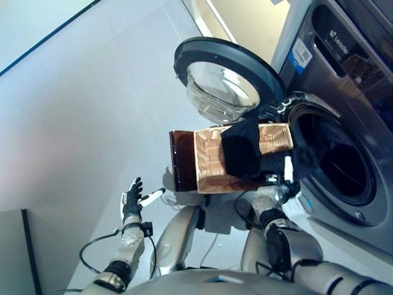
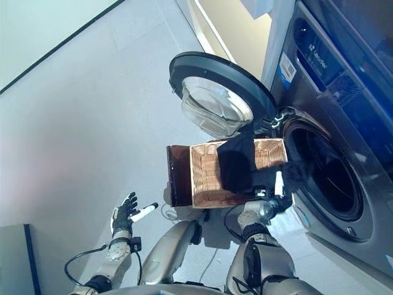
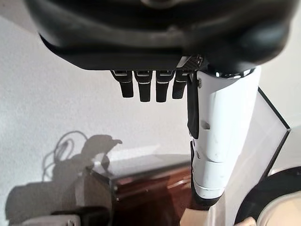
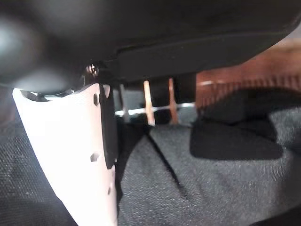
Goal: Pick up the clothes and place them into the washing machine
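A black garment (image 1: 241,150) lies draped across a brown woven basket (image 1: 209,169) that rests on a dark reddish-brown stand in front of the washing machine (image 1: 362,80). Its round door (image 1: 221,77) is swung open and the dark drum (image 1: 334,157) is exposed. My right hand (image 1: 279,179) is at the basket's near right edge, next to the drum opening. It is closed, with its white thumb (image 4: 66,141) straight and its fingers gripping the black cloth (image 4: 211,188). My left hand (image 1: 131,201) hangs open over the floor to the left of the basket, holding nothing, fingers (image 3: 146,87) straight.
Pale floor (image 1: 86,123) spreads to the left of the basket. The open door stands just beyond the basket, on its far side. A dark-edged panel (image 1: 24,246) sits at the lower left. A pale wall (image 1: 245,18) runs behind the machine.
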Controlling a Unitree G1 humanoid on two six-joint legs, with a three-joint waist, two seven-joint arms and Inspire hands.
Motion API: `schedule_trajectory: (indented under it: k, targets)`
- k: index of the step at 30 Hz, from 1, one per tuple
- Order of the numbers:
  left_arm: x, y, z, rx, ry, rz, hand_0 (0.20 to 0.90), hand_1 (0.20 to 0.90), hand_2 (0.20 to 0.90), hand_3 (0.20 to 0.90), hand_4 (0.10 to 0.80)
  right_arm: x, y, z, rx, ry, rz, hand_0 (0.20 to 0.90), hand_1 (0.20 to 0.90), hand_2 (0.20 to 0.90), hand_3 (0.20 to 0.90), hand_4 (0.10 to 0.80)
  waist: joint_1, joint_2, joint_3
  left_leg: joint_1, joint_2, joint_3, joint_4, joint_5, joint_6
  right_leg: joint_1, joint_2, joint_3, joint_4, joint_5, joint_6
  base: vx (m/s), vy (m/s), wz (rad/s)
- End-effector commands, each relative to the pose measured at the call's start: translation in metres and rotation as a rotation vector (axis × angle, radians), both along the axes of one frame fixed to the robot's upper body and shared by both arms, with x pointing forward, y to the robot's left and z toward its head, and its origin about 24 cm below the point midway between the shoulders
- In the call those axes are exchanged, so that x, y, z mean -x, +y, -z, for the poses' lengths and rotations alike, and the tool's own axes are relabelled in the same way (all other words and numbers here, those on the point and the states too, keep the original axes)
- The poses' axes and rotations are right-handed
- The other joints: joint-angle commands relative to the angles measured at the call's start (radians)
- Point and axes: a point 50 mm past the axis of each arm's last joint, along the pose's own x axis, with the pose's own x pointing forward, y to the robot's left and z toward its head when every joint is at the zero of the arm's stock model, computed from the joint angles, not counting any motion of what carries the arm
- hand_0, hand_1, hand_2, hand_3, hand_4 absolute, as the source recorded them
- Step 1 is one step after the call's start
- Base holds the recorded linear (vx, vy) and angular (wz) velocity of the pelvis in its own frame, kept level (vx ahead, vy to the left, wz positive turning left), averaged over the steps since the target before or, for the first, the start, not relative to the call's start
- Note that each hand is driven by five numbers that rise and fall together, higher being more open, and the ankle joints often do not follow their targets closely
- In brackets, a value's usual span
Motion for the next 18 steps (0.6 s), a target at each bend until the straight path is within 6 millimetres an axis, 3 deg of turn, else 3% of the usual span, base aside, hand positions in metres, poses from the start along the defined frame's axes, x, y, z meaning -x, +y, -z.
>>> schedule_trajectory:
  k: [1, 7, 10, 14, 17, 18]
  targets:
    - [-0.003, 0.008, -0.005, 0.01, -0.061, -0.052, 0.9, 0.9, 0.9, 0.9, 0.8, -0.016, -0.017, -0.03, 0.048, -0.19, 0.119, 0.2, 0.2, 0.2, 0.2, 0.3, -0.006, 0.015, -0.028, -0.025, -0.057, 0.015, 0.083, -0.116, -0.022, 0.064, -0.006, 0.005, -0.193, 0.145, 0.0, 0.026, 0.027, -0.07]
    - [0.003, 0.005, 0.001, 0.037, -0.032, -0.047, 0.9, 0.9, 0.9, 0.9, 0.8, -0.016, -0.03, -0.033, 0.038, -0.196, 0.164, 0.2, 0.2, 0.2, 0.2, 0.3, -0.01, 0.031, -0.037, -0.013, -0.059, 0.025, 0.075, -0.122, -0.022, 0.066, -0.007, 0.019, -0.198, 0.146, 0.001, 0.034, 0.022, -0.02]
    - [0.007, 0.005, 0.003, 0.045, -0.024, -0.044, 0.9, 0.9, 0.9, 0.9, 0.8, -0.024, -0.048, -0.053, 0.082, -0.238, 0.202, 0.2, 0.2, 0.2, 0.2, 0.3, -0.007, 0.042, -0.043, -0.009, -0.059, 0.028, 0.07, -0.124, -0.021, 0.066, -0.005, 0.029, -0.21, 0.15, 0.003, 0.041, 0.013, -0.05]
    - [0.01, 0.009, 0.002, 0.047, -0.031, -0.043, 0.9, 0.9, 0.9, 0.9, 0.8, -0.038, -0.088, -0.112, 0.232, -0.358, 0.267, 0.2, 0.2, 0.2, 0.2, 0.3, 0.0, 0.057, -0.057, -0.006, -0.059, 0.031, 0.06, -0.123, -0.022, 0.067, -0.004, 0.034, -0.224, 0.154, 0.006, 0.039, 0.0, -0.11]
    - [0.011, 0.017, 0.0, 0.029, -0.044, -0.031, 0.9, 0.9, 0.9, 0.9, 0.8, -0.04, -0.135, -0.202, 0.459, -0.499, 0.36, 0.2, 0.2, 0.2, 0.2, 0.3, 0.014, 0.068, -0.07, -0.01, -0.061, 0.03, 0.058, -0.123, -0.022, 0.06, -0.004, 0.041, -0.227, 0.155, 0.008, 0.022, 0.005, -0.02]
    - [0.012, 0.021, 0.0, 0.014, -0.04, -0.029, 0.9, 0.9, 0.9, 0.9, 0.8, -0.038, -0.144, -0.224, 0.508, -0.528, 0.381, 0.2, 0.2, 0.2, 0.2, 0.3, 0.019, 0.068, -0.076, -0.01, -0.063, 0.03, 0.058, -0.123, -0.023, 0.06, -0.006, 0.042, -0.226, 0.156, 0.009, 0.0, 0.0, 0.0]
